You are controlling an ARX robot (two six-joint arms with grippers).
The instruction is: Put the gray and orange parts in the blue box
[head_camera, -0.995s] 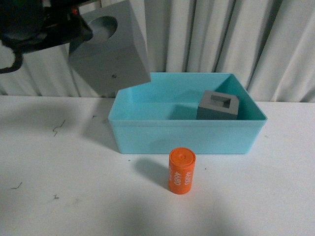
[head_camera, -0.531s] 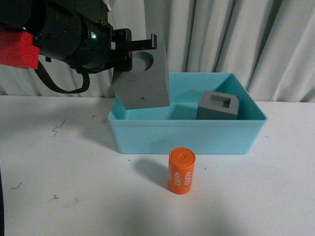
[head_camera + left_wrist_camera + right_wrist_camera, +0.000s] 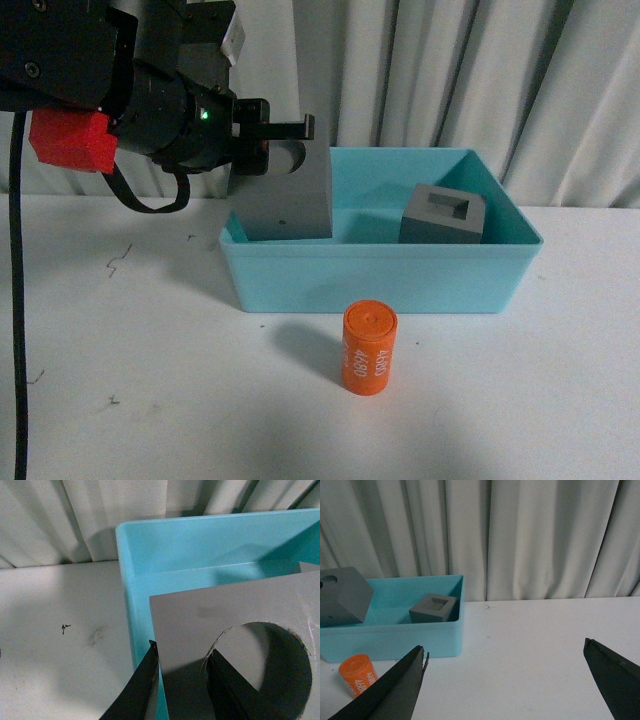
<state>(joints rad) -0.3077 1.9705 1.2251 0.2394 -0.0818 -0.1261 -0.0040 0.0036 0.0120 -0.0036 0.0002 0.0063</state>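
My left gripper (image 3: 185, 685) is clenched on a wall of the round-recess gray cube (image 3: 285, 195): one finger inside the recess, one outside. The cube hangs over the left end of the blue box (image 3: 380, 280). I judge it rigid, matte and unlikely to slip.

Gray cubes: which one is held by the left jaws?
The round-recess cube, held at the blue box's left end; the square-recess cube sits loose inside it.

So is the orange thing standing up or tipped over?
Standing up. The orange cylinder rests on its end on the table, round top showing.
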